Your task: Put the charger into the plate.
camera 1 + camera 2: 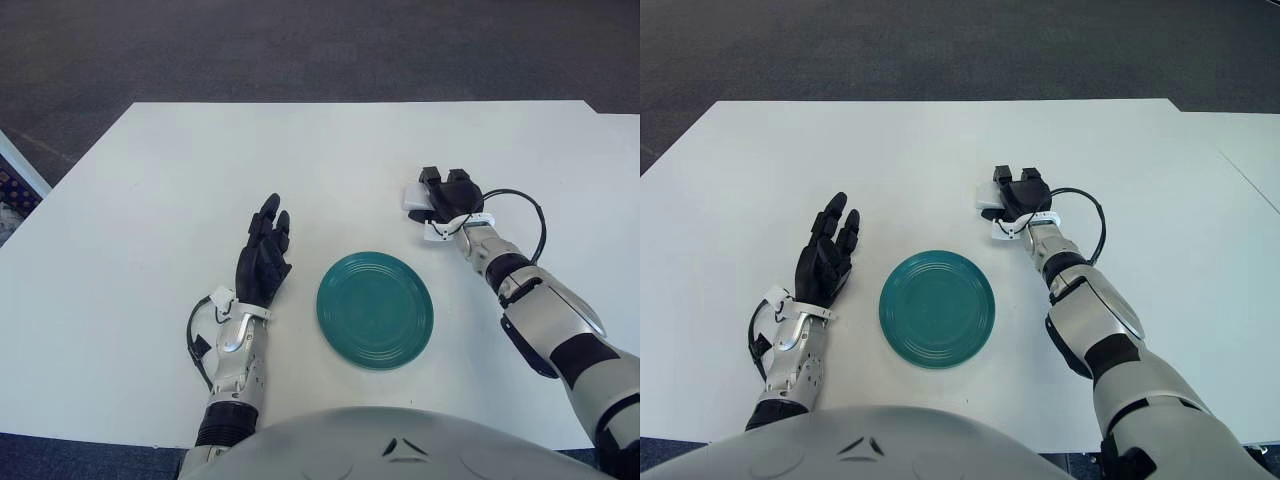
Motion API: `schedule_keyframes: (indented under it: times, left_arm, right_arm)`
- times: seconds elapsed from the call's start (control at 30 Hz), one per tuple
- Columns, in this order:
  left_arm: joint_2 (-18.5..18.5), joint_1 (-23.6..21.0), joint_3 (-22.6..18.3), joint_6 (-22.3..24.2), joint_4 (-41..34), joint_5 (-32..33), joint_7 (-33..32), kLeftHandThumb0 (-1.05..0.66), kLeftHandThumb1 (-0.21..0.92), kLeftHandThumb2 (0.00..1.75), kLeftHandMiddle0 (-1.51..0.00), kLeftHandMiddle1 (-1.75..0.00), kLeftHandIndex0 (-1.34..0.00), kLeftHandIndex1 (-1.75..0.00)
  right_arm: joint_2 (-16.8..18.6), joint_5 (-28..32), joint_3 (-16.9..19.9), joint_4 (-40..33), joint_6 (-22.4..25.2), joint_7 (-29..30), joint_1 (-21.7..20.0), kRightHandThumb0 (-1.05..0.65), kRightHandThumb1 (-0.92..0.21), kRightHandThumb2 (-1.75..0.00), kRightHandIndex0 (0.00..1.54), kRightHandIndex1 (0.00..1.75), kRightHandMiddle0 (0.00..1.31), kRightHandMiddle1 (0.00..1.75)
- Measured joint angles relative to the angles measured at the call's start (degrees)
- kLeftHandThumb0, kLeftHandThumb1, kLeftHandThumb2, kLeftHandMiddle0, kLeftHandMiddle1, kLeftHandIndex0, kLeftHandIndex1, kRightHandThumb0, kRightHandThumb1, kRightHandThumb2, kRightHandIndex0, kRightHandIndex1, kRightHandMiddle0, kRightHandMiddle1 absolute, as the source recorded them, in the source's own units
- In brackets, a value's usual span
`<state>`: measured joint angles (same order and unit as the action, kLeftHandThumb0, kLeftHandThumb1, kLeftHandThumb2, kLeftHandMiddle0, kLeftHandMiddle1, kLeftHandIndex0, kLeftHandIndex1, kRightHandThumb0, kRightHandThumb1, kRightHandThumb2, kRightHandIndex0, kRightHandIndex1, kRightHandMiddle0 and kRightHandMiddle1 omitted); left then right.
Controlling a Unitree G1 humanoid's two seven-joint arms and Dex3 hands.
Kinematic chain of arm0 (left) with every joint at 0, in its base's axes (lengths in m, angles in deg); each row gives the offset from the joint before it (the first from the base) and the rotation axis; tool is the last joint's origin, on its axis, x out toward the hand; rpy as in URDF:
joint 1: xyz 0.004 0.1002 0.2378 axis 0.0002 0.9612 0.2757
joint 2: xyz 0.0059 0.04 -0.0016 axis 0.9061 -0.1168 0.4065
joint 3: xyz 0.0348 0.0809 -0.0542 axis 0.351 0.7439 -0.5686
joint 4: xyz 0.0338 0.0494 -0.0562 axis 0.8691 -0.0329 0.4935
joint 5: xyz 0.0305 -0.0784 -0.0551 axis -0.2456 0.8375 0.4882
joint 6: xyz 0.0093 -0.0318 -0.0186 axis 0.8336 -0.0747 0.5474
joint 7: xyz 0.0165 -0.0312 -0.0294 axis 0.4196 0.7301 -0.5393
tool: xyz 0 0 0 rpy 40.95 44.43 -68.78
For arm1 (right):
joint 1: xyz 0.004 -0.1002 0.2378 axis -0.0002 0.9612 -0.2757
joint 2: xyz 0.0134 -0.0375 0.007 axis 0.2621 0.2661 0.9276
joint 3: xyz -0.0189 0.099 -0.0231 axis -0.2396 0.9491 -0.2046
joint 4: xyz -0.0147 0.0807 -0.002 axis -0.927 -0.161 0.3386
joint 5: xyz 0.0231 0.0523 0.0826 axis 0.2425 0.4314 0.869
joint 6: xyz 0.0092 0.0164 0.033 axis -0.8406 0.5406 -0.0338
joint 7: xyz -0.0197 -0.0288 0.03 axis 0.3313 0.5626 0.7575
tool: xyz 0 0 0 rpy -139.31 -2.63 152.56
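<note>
A small white charger (414, 197) shows at the right of the white table, behind and to the right of a teal plate (375, 309). My right hand (443, 193) has its black fingers curled around the charger, which sticks out on the hand's left side. The plate lies flat near the front edge with nothing in it, about a hand's length from the charger. To the left of the plate is my left hand (265, 256), fingers stretched out and holding nothing.
The white table (200, 160) reaches far back and to both sides, with dark carpet beyond its far edge. A black cable loop (531, 216) hangs off my right wrist. Something colourful shows past the table's left edge (10, 190).
</note>
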<state>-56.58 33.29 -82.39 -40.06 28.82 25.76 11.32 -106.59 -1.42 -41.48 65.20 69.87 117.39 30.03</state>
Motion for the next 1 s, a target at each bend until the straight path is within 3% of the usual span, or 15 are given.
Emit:
schedule_keyframes:
  times: [0.03,0.1,0.23,0.7,1.0]
  left_arm:
    - [0.0,0.0,-0.1,0.3,0.0,0.3,0.0,-1.05,0.92,0.92,-0.17,-0.01,0.00,-0.53]
    - [0.0,0.1,-0.2,0.7,-0.1,0.5,0.0,-1.05,0.92,0.92,-0.16,0.00,0.00,-0.51]
    - [0.0,0.1,-0.2,0.7,-0.2,0.4,-0.1,-1.04,0.92,0.94,-0.15,0.00,0.00,-0.45]
    - [0.0,0.4,-0.4,0.9,-0.7,0.2,-2.3,-1.03,0.92,0.96,-0.14,0.00,0.00,-0.37]
    - [0.0,0.5,-0.4,1.0,-0.8,0.2,-2.3,-1.02,0.92,0.96,-0.15,-0.01,0.00,-0.38]
  right_arm:
    - [-0.1,-0.4,-0.5,0.0,0.1,0.2,-0.2,-0.57,-0.83,-0.56,0.63,1.75,0.29,1.75]
    - [-0.5,-1.7,-1.8,0.0,0.3,0.6,-0.6,-0.49,-0.72,-0.74,0.67,1.75,0.34,1.75]
    - [-1.2,-3.1,-3.9,0.1,0.9,0.8,-1.1,-0.42,-0.63,-0.90,0.76,1.75,0.38,1.75]
    - [-2.7,-3.7,-5.1,0.3,-1.1,1.5,-1.5,-0.42,-0.53,-1.04,1.04,1.75,0.45,1.75]
    - [-2.5,-1.6,-2.5,0.1,-2.2,-0.7,-2.2,-0.42,-0.51,-1.07,1.13,1.75,0.47,1.75]
